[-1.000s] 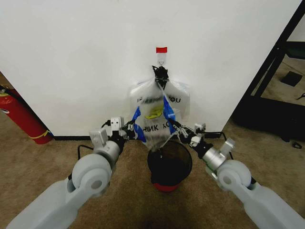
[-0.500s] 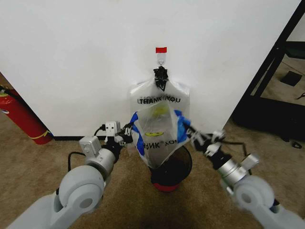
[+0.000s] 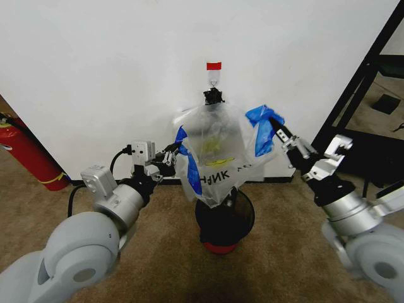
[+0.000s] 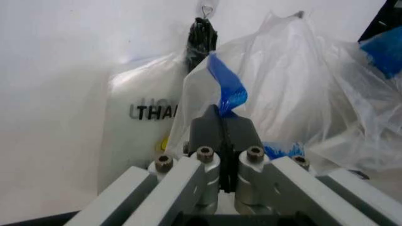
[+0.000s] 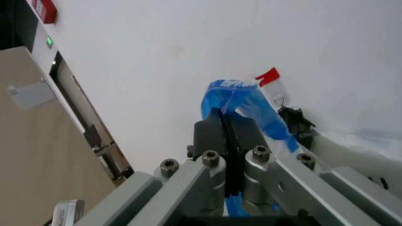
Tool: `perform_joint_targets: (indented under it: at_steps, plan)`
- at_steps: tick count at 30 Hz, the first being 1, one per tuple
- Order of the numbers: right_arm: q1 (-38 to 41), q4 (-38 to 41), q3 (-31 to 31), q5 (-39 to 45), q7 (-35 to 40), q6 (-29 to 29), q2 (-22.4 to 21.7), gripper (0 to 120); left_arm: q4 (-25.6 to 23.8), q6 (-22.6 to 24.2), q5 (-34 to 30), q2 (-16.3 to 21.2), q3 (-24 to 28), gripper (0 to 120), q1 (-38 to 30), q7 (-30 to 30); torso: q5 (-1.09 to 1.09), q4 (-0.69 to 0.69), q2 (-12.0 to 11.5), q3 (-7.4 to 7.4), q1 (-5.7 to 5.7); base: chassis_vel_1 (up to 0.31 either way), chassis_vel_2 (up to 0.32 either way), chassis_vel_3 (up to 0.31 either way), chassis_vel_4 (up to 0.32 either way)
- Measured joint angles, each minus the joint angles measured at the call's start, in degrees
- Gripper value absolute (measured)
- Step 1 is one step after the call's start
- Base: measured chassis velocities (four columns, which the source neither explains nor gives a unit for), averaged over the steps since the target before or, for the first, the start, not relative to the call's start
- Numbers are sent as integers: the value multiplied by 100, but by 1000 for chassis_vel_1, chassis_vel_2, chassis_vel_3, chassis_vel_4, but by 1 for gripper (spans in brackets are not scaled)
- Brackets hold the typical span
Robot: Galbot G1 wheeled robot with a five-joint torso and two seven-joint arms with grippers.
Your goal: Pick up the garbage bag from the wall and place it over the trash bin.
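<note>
From the head camera, the crinkly translucent garbage bag (image 3: pixel 218 158) hangs stretched above the round black mesh trash bin (image 3: pixel 225 218), in front of the white wall (image 3: pixel 101 76).

Left wrist camera: the left gripper (image 4: pixel 221 123) is clamped on a blue handle strip.

Right wrist camera: the right gripper (image 5: pixel 224 123) is pinched shut on the bag's other blue handle.

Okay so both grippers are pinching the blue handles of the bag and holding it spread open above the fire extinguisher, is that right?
Not quite. Both grippers, left and right, are shut on the blue handles of the garbage bag, but the head view shows it spread above the trash bin, not the fire extinguisher, which stands far to the left.
</note>
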Motion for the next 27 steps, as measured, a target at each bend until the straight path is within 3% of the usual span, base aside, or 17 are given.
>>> perform_joint_targets:
  at_steps: [6,13,18,27]
  plan:
    - [-97,13,20,10,40,-41,67,0,14,7,-93,-97,48,0,35,-80,0,-1,0,0,0,0,0,0,0]
    - [-42,-133,-146,33,277,-163,215,0,23,121,-446,-365,85,0,319,-590,0,1,0,0,0,0,0,0,0]
    - [-131,-317,-558,-336,241,-185,449,0,111,117,-537,-612,237,0,463,-699,1,0,0,0,0,0,0,0,0]
    - [18,-1408,-1751,-1193,252,31,1198,0,907,-7,32,-1025,367,0,877,-642,0,0,0,1,0,0,0,0,0]
